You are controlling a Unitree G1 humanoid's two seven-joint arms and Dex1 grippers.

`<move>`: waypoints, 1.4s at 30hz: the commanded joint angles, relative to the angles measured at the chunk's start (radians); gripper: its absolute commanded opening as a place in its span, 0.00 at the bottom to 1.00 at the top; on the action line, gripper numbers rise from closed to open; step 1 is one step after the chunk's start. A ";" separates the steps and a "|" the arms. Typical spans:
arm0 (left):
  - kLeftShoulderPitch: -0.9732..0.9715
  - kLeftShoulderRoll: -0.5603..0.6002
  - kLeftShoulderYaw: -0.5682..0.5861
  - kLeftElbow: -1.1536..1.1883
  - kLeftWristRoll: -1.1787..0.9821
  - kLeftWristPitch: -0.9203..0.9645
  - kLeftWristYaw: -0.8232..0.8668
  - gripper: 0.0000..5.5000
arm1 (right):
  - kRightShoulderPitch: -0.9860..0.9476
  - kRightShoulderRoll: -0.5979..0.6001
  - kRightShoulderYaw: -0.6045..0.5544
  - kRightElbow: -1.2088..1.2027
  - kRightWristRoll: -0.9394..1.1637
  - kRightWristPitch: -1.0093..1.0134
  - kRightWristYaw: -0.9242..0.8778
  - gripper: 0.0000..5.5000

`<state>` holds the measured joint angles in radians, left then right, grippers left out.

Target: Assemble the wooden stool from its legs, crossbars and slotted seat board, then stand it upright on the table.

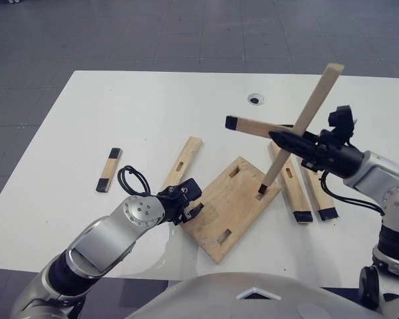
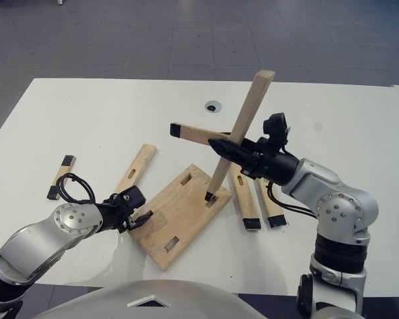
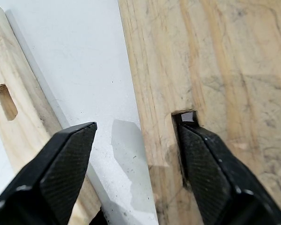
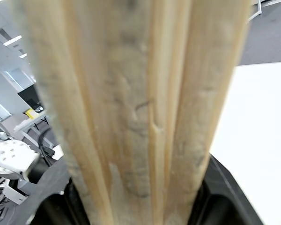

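The slotted seat board (image 1: 229, 206) lies flat near the table's front edge. My right gripper (image 1: 287, 141) is shut on a wooden leg (image 1: 310, 109) that stands tilted, its black-tipped foot just above the board's far right slot (image 1: 261, 191). A second black-tipped bar (image 1: 253, 125) sticks out sideways from the gripper toward the left, raised off the table; whether it is joined to the leg is hidden. My left gripper (image 1: 189, 209) is open at the board's left edge, one finger (image 3: 210, 173) in a slot there and the other finger (image 3: 61, 173) over the table.
A slotted leg (image 1: 183, 163) lies just left of the board, beside my left gripper. A short black-ended crossbar (image 1: 109, 169) lies farther left. Two more legs (image 1: 290, 181) (image 1: 317, 193) lie right of the board under my right arm. A cable hole (image 1: 255, 100) is at the back.
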<state>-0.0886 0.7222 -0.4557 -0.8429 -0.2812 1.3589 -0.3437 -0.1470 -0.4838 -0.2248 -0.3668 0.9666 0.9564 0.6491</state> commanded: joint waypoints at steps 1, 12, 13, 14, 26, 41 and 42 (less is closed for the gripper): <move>0.005 0.018 0.000 0.025 0.003 0.033 0.005 0.58 | 0.029 -0.013 0.039 0.031 -0.071 -0.069 0.032 0.37; 0.000 0.011 0.012 0.025 -0.006 0.041 0.009 0.58 | 0.091 0.054 0.112 0.028 -0.168 -0.183 -0.007 0.37; 0.002 0.010 0.014 0.024 -0.007 0.041 0.008 0.58 | 0.099 0.065 0.118 0.017 -0.165 -0.181 -0.016 0.37; 0.004 0.009 0.014 0.024 -0.008 0.041 0.009 0.58 | 0.109 0.073 0.125 0.006 -0.162 -0.182 -0.023 0.37; 0.011 0.017 0.026 0.021 -0.016 0.044 0.010 0.58 | 0.239 0.053 0.193 0.081 -0.390 -0.445 -0.044 0.37; 0.007 0.018 0.033 0.028 -0.022 0.041 0.005 0.58 | 0.414 -0.003 0.424 0.226 -0.666 -0.749 -0.014 0.37; 0.006 0.017 0.034 0.028 -0.023 0.042 0.005 0.58 | 0.376 -0.006 0.434 0.246 -0.669 -0.727 -0.019 0.37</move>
<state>-0.0865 0.7223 -0.4198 -0.8305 -0.3026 1.3705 -0.3368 0.2236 -0.4144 0.1209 -0.3302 0.5045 0.0701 0.6615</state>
